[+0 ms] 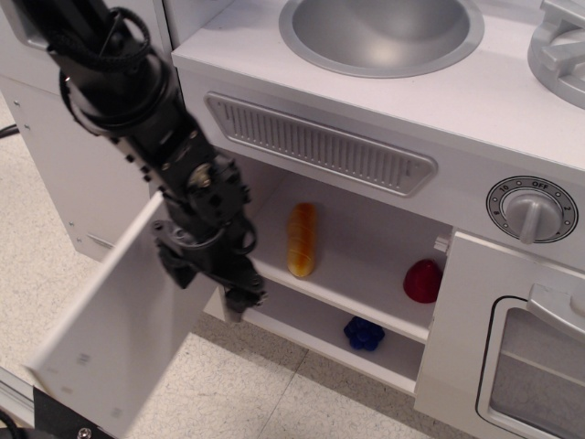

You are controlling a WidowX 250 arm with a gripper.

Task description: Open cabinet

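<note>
Below the toy-kitchen sink point(382, 32), the cabinet point(356, 265) stands exposed, its wide white door point(114, 325) swung far out toward seven o'clock with only the plain inner face showing. The panel looks light, stiff and smooth, turning freely on its hinges; the handle is hidden on the far side, so the free edge is probably the only hold on offer. At the door's two o'clock corner, the gripper point(239, 300) hangs against or just beside the panel; whether its jaws are apart or together cannot be made out. On the inner shelf point(356, 297) lie a bread roll point(302, 240) and a red object point(422, 281); a blue object point(364, 334) sits below.
</note>
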